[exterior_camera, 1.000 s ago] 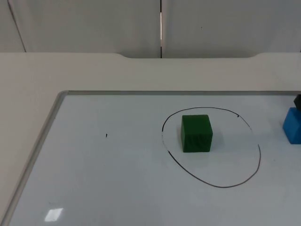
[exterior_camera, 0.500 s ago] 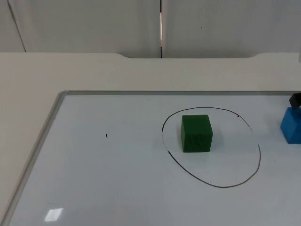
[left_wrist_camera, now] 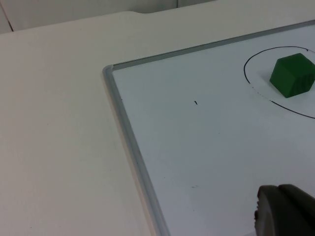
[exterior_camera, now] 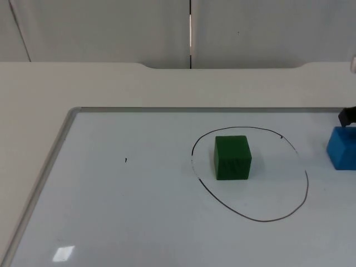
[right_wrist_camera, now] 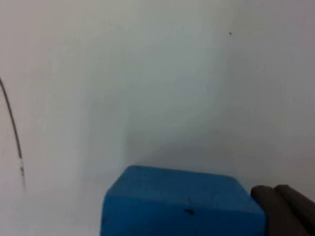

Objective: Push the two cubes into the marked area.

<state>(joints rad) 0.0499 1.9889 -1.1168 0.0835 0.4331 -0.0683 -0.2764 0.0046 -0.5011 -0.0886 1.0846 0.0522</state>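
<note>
My right gripper (exterior_camera: 347,117) behind blue cube (exterior_camera: 340,148), jaw state unclear; green cube (exterior_camera: 232,157) inside ring (exterior_camera: 306,183); off-centre push could spin blue wide; left waits.

Light falls evenly and brightly from overhead, leaving one small white glare patch (exterior_camera: 63,253) on the whiteboard (exterior_camera: 139,211) near its front edge, and my top view stays crisp from the board to the partition wall (exterior_camera: 111,28). The green cube (exterior_camera: 232,158) throws only a faint, soft shadow at its base. From my right wrist the blue cube (right_wrist_camera: 182,204) sits so close that its edges go soft, with a pale grey shadow on the board beyond it, and my left wrist view is clear apart from the blurred dark fingertip (left_wrist_camera: 285,211).
</note>
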